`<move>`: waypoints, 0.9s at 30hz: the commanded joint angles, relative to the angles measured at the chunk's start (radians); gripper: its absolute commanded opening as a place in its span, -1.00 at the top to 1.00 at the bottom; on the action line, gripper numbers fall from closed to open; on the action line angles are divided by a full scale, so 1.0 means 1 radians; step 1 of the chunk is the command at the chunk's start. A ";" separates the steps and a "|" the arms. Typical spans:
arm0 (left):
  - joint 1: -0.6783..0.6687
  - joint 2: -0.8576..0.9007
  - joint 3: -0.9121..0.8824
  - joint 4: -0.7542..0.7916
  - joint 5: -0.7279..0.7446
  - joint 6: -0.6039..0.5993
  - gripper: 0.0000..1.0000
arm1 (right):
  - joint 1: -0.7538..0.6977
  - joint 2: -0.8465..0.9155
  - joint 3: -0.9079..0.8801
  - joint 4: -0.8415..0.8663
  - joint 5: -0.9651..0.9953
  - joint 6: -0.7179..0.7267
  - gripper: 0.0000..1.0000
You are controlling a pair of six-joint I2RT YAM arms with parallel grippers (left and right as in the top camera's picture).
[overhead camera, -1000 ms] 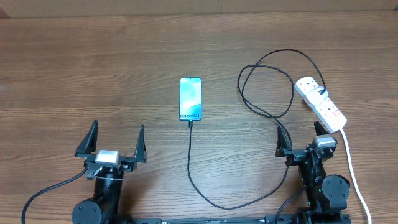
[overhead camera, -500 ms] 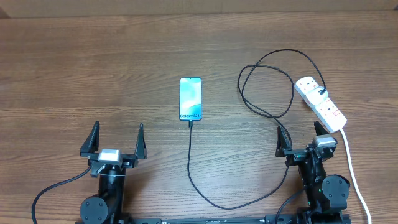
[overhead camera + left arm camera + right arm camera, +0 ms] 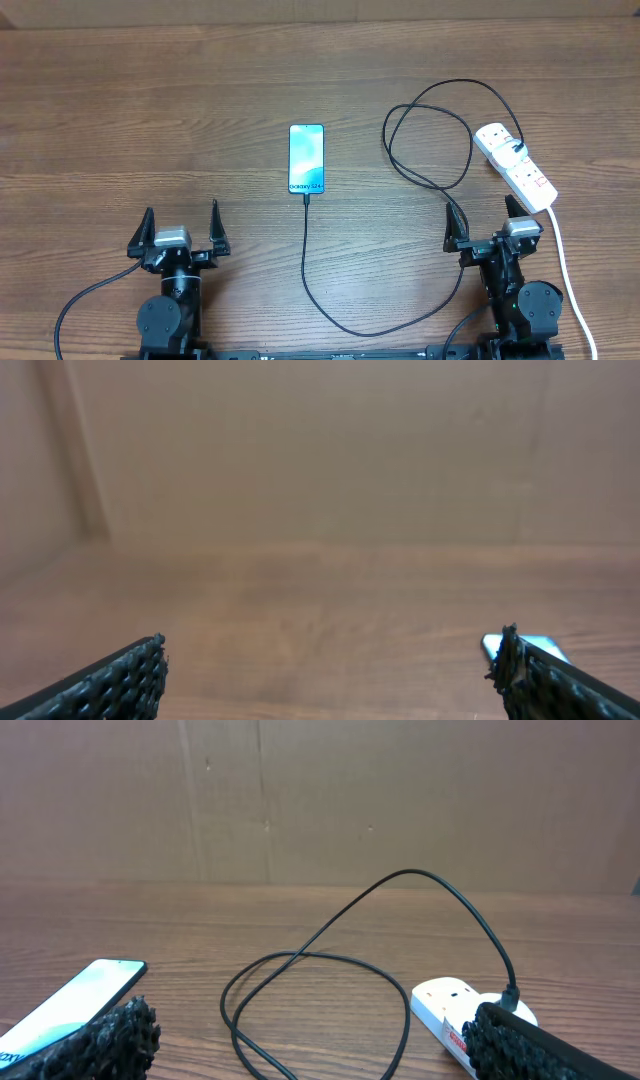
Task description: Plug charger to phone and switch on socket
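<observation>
slim glossy phone (image 3: 307,158) flat mid-table on grained wood table (image 3: 120,100); thin black charger (image 3: 304,240) meets its near end, loops to white oblong socket (image 3: 515,165) at right. left gripper (image 3: 182,210), right gripper (image 3: 482,215): ribbed fingers spread wide, empty.

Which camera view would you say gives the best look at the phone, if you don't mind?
The overhead view: the whole phone lies face up, screen lit, with the black cable at its near end. The right wrist view catches only one end; the left wrist view only a pale sliver.
</observation>
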 commanded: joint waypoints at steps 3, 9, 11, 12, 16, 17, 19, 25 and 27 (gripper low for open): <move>0.006 -0.013 -0.004 -0.069 -0.064 -0.104 -0.99 | 0.005 -0.010 -0.010 0.005 0.009 -0.002 -1.00; 0.006 -0.013 -0.004 -0.073 -0.032 -0.075 -0.99 | 0.005 -0.010 -0.010 0.005 0.009 -0.002 -1.00; 0.006 -0.013 -0.004 -0.076 -0.007 -0.044 -0.99 | 0.005 -0.010 -0.010 0.005 0.009 -0.002 -1.00; 0.006 -0.013 -0.004 -0.077 0.001 -0.032 -0.99 | 0.005 -0.010 -0.010 0.005 0.009 -0.002 -0.99; 0.006 -0.013 -0.003 -0.084 0.032 0.012 -0.99 | 0.005 -0.010 -0.010 0.005 0.009 -0.002 -1.00; 0.006 -0.012 -0.003 -0.084 0.034 0.016 -0.99 | 0.005 -0.010 -0.010 0.005 0.009 -0.002 -1.00; 0.006 -0.012 -0.003 -0.084 0.033 0.016 -0.99 | 0.005 -0.010 -0.010 0.005 0.009 -0.002 -1.00; 0.006 -0.012 -0.003 -0.084 0.029 0.024 -0.99 | 0.005 -0.010 -0.010 0.005 0.009 -0.002 -1.00; 0.006 -0.012 -0.003 -0.084 0.029 0.023 -0.99 | 0.005 -0.010 -0.010 0.005 0.009 -0.002 -1.00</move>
